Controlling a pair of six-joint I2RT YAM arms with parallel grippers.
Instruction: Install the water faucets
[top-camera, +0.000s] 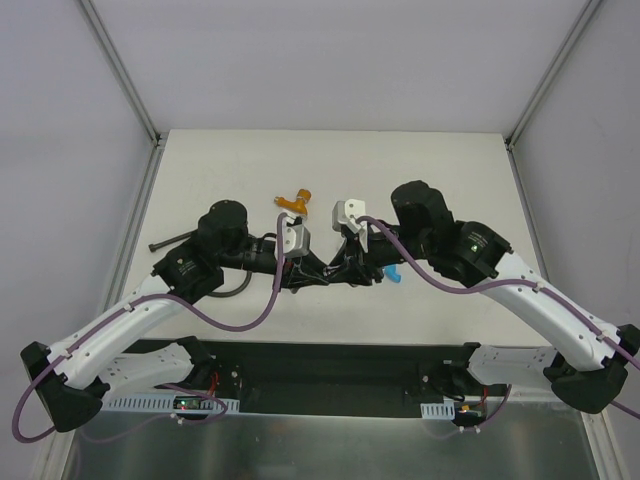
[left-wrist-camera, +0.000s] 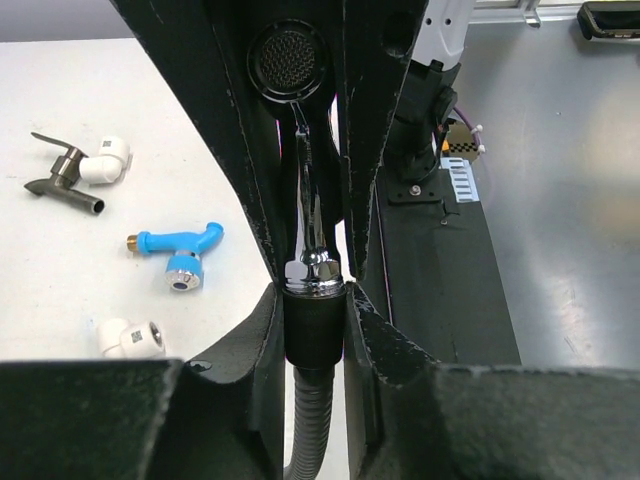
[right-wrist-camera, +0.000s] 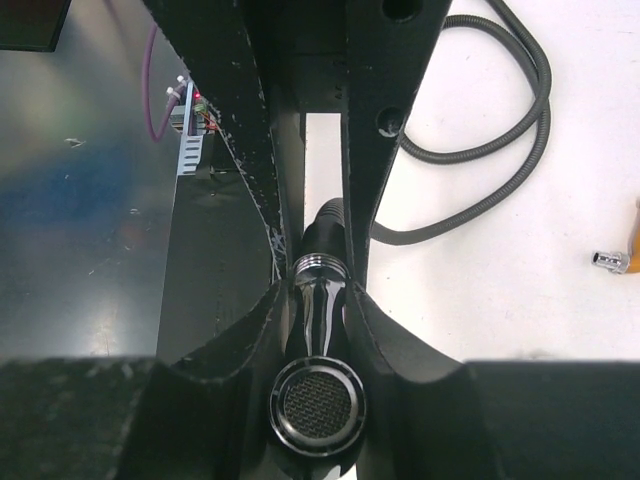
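Both grippers meet at mid-table over one piece: a glossy chrome spray head (right-wrist-camera: 320, 310) with a round mesh face (right-wrist-camera: 318, 405), joined to a dark flexible hose (right-wrist-camera: 500, 170). My right gripper (right-wrist-camera: 318, 295) is shut on the spray head's neck. My left gripper (left-wrist-camera: 315, 320) is shut on the hose's black end nut (left-wrist-camera: 313, 340), just below the chrome collar. A blue faucet (left-wrist-camera: 180, 250) and a grey-brown faucet (left-wrist-camera: 62, 180) lie on the table to the right of my left fingers. The orange-brass faucet (top-camera: 295, 202) lies behind the grippers.
A white elbow fitting (left-wrist-camera: 105, 160) is screwed onto the grey-brown faucet, and another (left-wrist-camera: 132, 338) lies loose near the blue one. The hose loops across the table (top-camera: 235, 290) on the left arm's side. A dark metal base plate (top-camera: 320, 365) runs along the near edge.
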